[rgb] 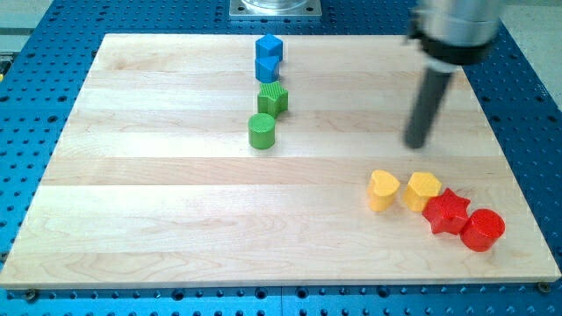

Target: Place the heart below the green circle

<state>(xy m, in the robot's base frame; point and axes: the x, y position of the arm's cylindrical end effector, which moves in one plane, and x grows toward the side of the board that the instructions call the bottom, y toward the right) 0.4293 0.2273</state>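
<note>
One small yellow heart block, near surface's bottom-right corner: looks light, hard, slides easy. No fingers, nothing held. My tip behind it to the right, apart. Push right side toward green round block.

1. My tip sits at 1 o'clock of the yellow heart, apart.
2. Green circle sits at 10 o'clock of the heart, well apart.
3. Yellow hexagon is just beside the heart at 3 o'clock.
</note>
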